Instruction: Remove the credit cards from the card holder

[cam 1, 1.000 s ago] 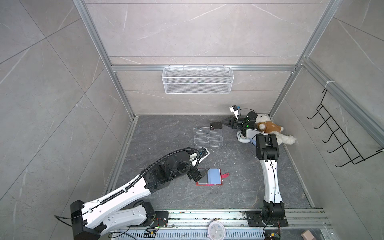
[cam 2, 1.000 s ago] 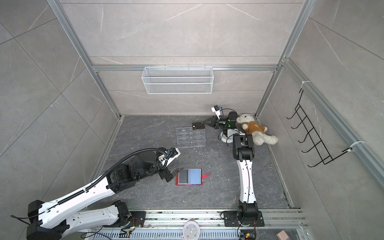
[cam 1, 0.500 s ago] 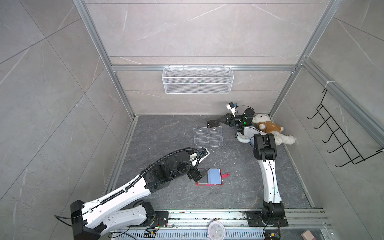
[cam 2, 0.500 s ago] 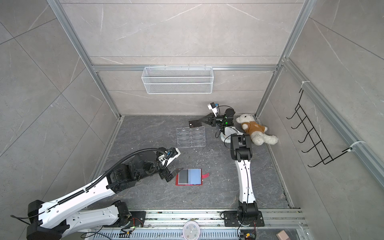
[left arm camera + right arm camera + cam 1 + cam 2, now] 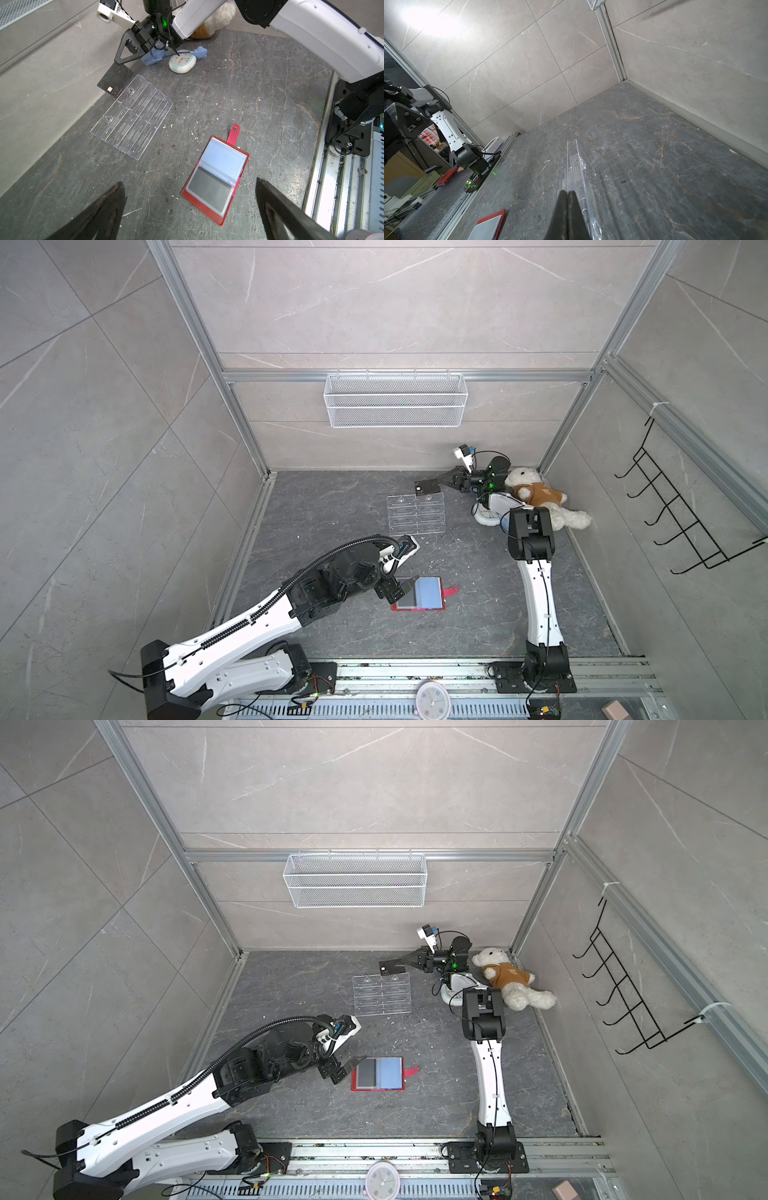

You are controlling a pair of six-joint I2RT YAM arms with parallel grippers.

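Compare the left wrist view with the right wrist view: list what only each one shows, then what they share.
Only the left wrist view: the VIP card pinched in the shut right gripper, the alarm clock, a dark card in a clear sleeve of the card holder, its snap tab, and the open left gripper.
Only the right wrist view: the left arm's base; the VIP card cannot be made out here.
Both: the acrylic stand, the card holder, the right gripper and the dark floor.

Clear acrylic stand (image 5: 416, 514) stands upright on the floor (image 5: 332, 506); teddy bear (image 5: 540, 497) lies near the far corner; wire basket (image 5: 395, 400) hangs above.
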